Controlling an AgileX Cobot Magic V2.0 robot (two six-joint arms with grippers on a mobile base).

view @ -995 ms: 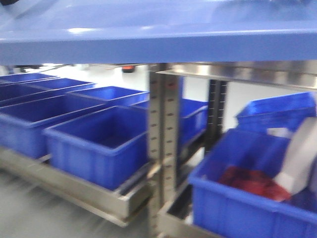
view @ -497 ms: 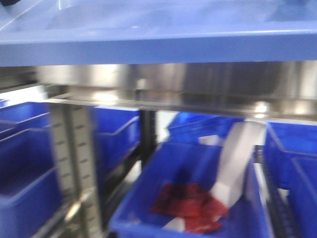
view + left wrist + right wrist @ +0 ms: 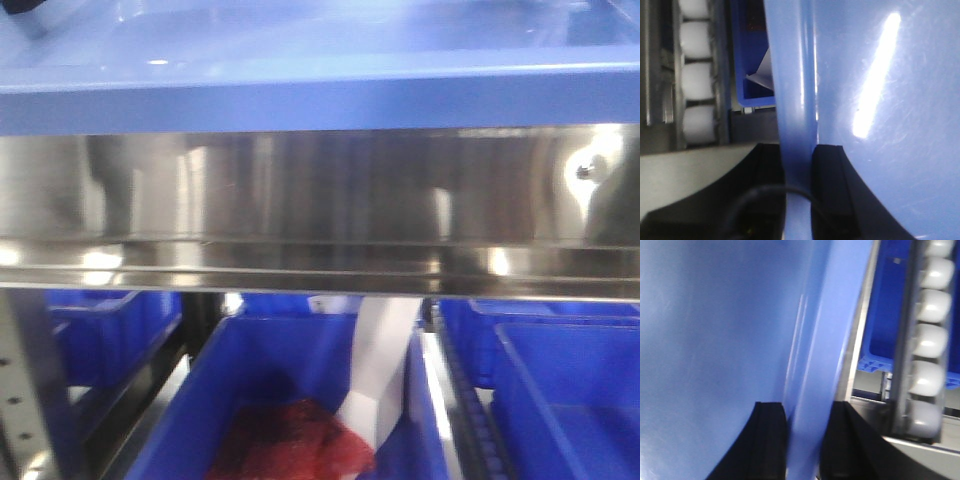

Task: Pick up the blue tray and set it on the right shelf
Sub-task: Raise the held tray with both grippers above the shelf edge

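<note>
Holding up the light blue shiny plastic tray [image 3: 320,100], the left gripper [image 3: 799,156] and right gripper [image 3: 809,415] each pinch its rim tight. The tray hangs just above the front lip of the shiny steel shelf [image 3: 300,200]. Next it probably needs moving forward, then lowering flat.

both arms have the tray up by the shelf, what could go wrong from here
The left gripper and right gripper each pinch only the thin rim of the glossy blue tray, so it might slip or tilt. In the front view its edge sits just above the front shelf lip; lowering early could catch it.
</note>
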